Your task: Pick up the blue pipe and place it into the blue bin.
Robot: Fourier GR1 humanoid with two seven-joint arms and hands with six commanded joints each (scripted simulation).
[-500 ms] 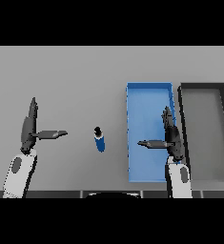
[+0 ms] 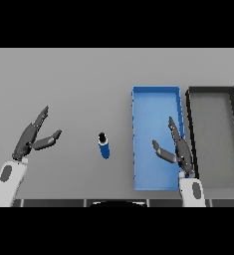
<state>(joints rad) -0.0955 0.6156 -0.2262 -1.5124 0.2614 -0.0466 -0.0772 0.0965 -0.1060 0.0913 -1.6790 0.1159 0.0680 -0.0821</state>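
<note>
Your right hand (image 2: 177, 151) is hovering over the near right part of the blue bin (image 2: 156, 91), fingers straight and thumb spread toward the inside, holding nothing. Compared with half a second back, it is sitting nearly where it was, thumb angling a little less toward the pipe's side; you are only starting the reach, and the pick is not yet begun. The blue pipe (image 2: 104, 146) is lying on the desk (image 2: 78, 79) well to the left of that hand, outside the bin's left wall, unmoved. Its long axis is running roughly away from you, tilted a little, with the dark open end pointing to the far side and the blue body trailing toward you. Further left, well past the pipe, your left hand (image 2: 35, 137) is turning, open. Right of the working hand, a dark bin (image 2: 211, 90) is standing just beside the blue one.
</note>
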